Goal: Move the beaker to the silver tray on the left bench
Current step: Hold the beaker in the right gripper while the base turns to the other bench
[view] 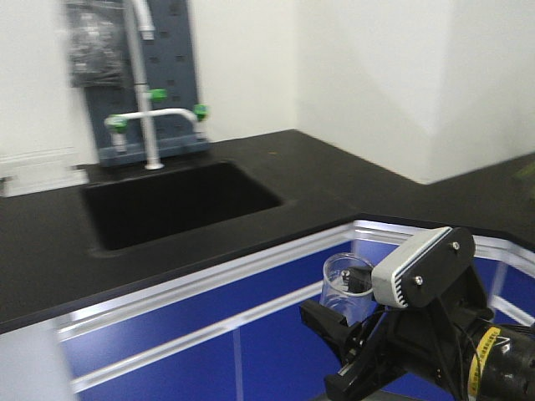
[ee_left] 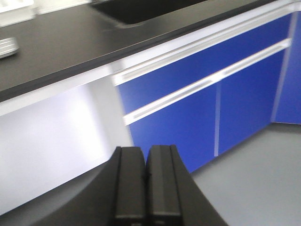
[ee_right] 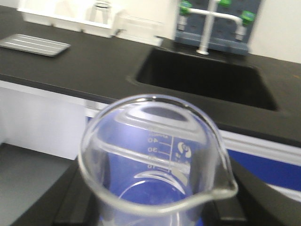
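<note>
My right gripper [view: 355, 296] is shut on the small clear beaker [view: 347, 286] and holds it upright in front of the blue cabinets. In the right wrist view the empty beaker [ee_right: 155, 160] fills the foreground, its pour lip at the lower right, black fingers [ee_right: 77, 197] on both sides. The silver tray [ee_right: 34, 44] lies on the black bench top [ee_right: 94, 66] at the far left; a corner of it shows in the left wrist view [ee_left: 7, 47]. My left gripper [ee_left: 146, 162] is shut and empty, low in front of the cabinets.
A black sink [view: 180, 205] with a white tap [view: 150, 125] is set in the bench. White bins [ee_right: 70, 16] stand at the back behind the tray, one holding a clear glass vessel [ee_right: 101, 12]. Blue cabinet fronts [ee_left: 207, 103] run below the counter edge.
</note>
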Available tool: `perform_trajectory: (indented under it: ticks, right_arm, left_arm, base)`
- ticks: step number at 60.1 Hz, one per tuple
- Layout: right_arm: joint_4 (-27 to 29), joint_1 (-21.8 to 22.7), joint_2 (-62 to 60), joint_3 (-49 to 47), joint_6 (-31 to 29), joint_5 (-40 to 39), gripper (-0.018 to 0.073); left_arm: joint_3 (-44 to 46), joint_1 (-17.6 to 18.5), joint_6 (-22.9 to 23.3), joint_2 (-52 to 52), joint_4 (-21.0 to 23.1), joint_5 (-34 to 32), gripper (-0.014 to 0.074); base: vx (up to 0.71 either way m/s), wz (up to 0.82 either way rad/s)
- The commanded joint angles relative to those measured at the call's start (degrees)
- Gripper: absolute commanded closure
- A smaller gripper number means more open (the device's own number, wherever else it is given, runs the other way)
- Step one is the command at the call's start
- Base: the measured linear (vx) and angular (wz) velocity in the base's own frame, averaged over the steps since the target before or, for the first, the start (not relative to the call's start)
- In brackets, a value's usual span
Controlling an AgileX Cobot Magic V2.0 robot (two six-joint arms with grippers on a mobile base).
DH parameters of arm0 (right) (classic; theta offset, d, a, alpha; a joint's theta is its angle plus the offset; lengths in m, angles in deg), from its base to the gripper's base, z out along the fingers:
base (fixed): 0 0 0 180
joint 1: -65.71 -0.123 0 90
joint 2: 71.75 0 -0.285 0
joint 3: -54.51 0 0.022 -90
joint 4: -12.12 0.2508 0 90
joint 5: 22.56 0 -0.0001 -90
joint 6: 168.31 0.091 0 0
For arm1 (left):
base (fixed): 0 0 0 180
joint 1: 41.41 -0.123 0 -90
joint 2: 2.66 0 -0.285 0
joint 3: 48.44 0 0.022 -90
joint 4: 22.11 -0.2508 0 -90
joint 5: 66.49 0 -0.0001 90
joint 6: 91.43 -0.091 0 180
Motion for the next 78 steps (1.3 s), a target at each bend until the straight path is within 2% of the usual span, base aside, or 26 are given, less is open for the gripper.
perform_trajectory:
  ticks: [1, 39, 78]
  right_arm:
    - [0.64, -0.09, -1.55, -1.89, 0.16, -2.7, 0.046]
    - [0.64, -0.09, -1.55, -1.89, 0.16, -2.7, 0.046]
    - [0.64, -0.09, -1.55, -1.89, 0.16, -2.68, 0.046]
  left_arm:
    - [-1.13, 0.31, 0.06, 0.43, 0.17, -4.3, 0.0595]
    - [-1.13, 0.31, 0.06, 0.43, 0.17, -4.3, 0.0595]
    - [-1.13, 0.31, 0.06, 0.43, 0.17, -4.3, 0.0595]
  base:
    - [-0.03, 0.8]
    - [0.04, 0.7]
    - [0.25, 0.22]
